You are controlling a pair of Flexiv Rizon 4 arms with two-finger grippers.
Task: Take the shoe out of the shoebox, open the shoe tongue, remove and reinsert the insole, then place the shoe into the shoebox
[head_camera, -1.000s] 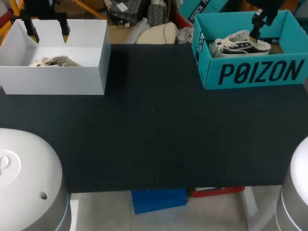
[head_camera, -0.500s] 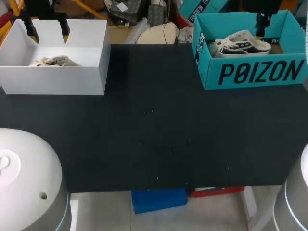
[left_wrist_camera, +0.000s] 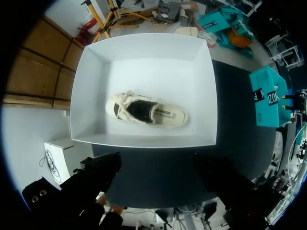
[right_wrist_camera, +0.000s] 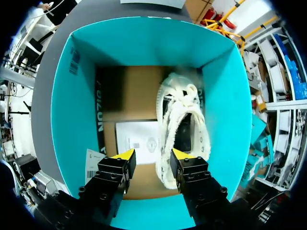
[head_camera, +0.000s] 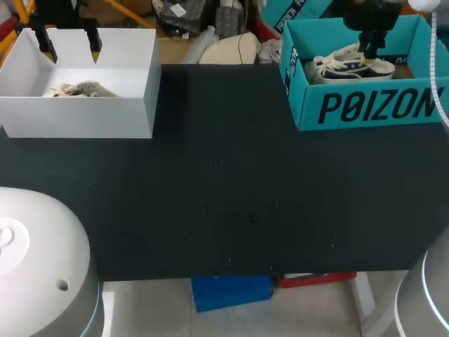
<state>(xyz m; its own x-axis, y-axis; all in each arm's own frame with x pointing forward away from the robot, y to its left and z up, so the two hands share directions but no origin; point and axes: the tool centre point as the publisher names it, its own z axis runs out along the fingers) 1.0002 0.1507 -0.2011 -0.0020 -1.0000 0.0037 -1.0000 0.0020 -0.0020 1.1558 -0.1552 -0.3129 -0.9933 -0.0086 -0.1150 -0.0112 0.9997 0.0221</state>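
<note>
While it hangs over the teal shoebox (right_wrist_camera: 72, 96), the right gripper (right_wrist_camera: 153, 155) is closing, fingers partly open with nothing held. One yellow tip sits above the heel end of the white-and-black shoe (right_wrist_camera: 182, 129). The shoe lies laces up on the box's cardboard floor, against one side wall, with a white paper sheet (right_wrist_camera: 139, 141) beside it. In the head view this gripper (head_camera: 368, 42) is over the shoe (head_camera: 351, 64), and the box (head_camera: 365, 105) sits at the black table's (head_camera: 224, 196) far right corner. The left gripper (head_camera: 70, 48) is released, fingers wide apart, above the white box (head_camera: 77, 116) at the far left. A cream shoe (left_wrist_camera: 146, 109) lies inside that box.
</note>
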